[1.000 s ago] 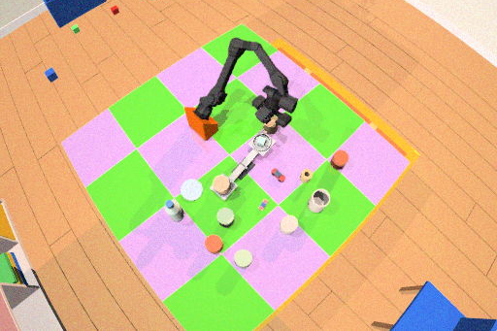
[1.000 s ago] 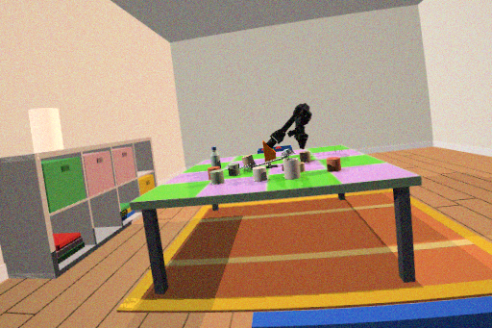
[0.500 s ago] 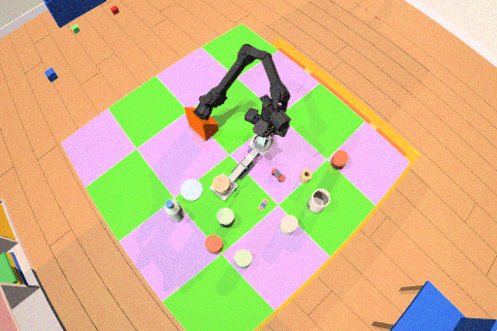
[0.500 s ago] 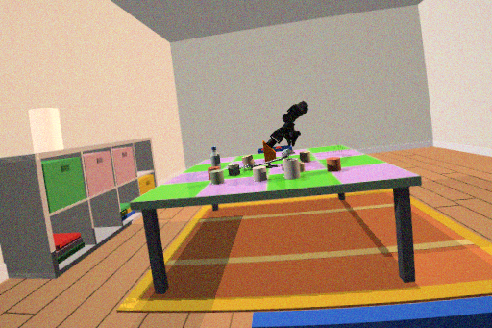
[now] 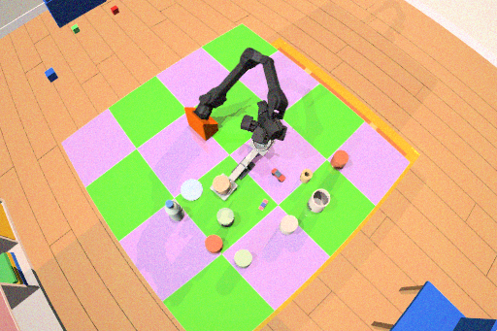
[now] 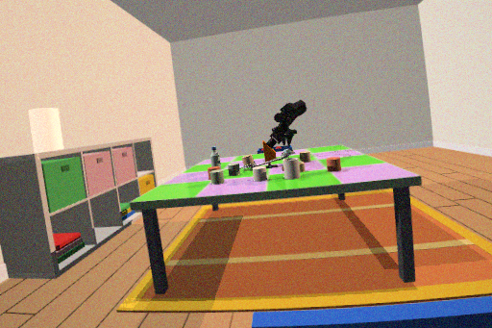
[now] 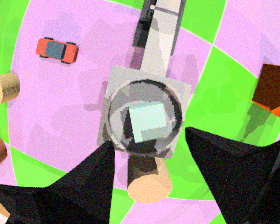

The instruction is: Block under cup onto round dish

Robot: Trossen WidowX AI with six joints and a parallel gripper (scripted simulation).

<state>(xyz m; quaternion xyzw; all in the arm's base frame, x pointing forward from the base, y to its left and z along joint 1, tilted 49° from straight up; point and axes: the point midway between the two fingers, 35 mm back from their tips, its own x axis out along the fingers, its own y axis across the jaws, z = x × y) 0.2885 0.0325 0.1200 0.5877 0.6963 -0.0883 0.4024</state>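
A small balance (image 5: 243, 169) (image 7: 164, 28) lies on the checked table. One peach cup (image 5: 220, 183) stands on its near end pad. On the far pad (image 7: 113, 83) a pale mint block (image 7: 146, 120) sits uncovered inside a grey ring. A second peach cup (image 7: 150, 185) stands off the pad, right beside it on the side away from the beam; it shows in the wrist and exterior views only. My gripper (image 5: 262, 142) (image 7: 149, 140) hangs over the far pad, open, with nothing between its dark fingers. The white round dish (image 5: 191, 189) lies left of the balance.
An orange wedge (image 5: 203, 124) sits at the arm's base. Near the balance are a toy car (image 5: 278, 174) (image 7: 58, 50), a bottle (image 5: 173, 210), an open mug (image 5: 318, 200) and several short cylinders such as one (image 5: 225, 215) and another (image 5: 288, 224).
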